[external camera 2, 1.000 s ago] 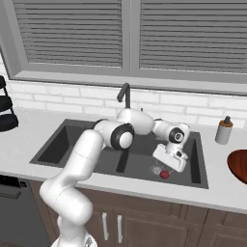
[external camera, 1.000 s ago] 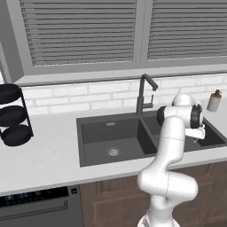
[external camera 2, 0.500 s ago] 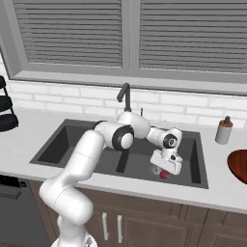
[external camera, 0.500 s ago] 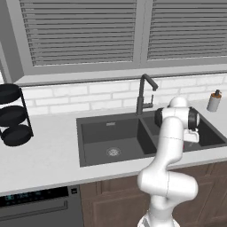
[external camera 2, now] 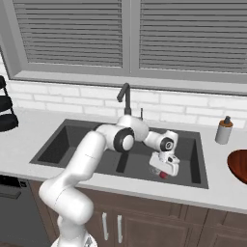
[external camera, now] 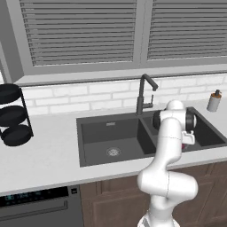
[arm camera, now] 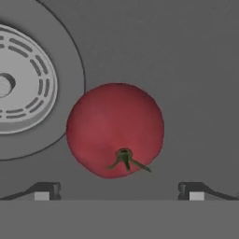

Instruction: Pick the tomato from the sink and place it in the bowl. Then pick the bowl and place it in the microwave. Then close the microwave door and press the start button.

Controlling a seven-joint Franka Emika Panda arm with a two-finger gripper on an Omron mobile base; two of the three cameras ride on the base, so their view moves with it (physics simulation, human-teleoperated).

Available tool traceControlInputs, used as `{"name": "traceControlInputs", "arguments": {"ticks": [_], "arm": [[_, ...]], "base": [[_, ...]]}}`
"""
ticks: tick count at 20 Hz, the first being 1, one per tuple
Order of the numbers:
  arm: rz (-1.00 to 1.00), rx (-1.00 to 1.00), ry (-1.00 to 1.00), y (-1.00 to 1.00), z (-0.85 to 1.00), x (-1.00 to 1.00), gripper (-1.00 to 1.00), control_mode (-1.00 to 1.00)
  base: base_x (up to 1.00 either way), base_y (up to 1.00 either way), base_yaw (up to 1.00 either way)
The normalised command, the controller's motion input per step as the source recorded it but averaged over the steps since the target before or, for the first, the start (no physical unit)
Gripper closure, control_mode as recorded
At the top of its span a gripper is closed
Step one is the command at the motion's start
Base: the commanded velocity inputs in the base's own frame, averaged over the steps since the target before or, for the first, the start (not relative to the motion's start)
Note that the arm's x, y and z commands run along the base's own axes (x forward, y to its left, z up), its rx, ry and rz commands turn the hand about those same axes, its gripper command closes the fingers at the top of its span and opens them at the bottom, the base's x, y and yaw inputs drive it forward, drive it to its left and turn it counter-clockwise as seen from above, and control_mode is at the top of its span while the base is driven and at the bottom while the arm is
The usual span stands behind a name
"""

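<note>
Tomato (arm camera: 115, 130) on the sink floor, hand poised right over it.

Down in the right basin of the sink (external camera 2: 58, 140), the small red fruit lies just beside the round metal drain (arm camera: 23, 91), its green stem turned toward the two dark fingertips (arm camera: 44, 190). The hand (external camera 2: 164, 169) is low inside the basin with its jaws spread wide and gripping nothing, one tip on either side of the fruit, apparently lined up so a short drop would straddle it. The wooden bowl (external camera 2: 239, 165) waits on the table at the far right, well apart from the basin.
</note>
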Motion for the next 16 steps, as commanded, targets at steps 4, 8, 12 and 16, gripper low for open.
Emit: {"name": "traceControlInputs", "arguments": {"ticks": [4, 8, 12, 16], "arm": [[0.00, 0.00, 0.00, -0.11, -0.26, 0.33, -1.00, -1.00], [0.00, 0.00, 0.00, -0.22, -0.12, 0.36, -1.00, -1.00], [0.00, 0.00, 0.00, -0.19, -0.18, 0.33, -1.00, -1.00], [0.00, 0.00, 0.00, -0.08, -0.13, 0.03, -1.00, -1.00]], "base": [[0.00, 0.00, 0.00], [0.00, 0.00, 0.00], [0.00, 0.00, 0.00], [0.00, 0.00, 0.00]]}}
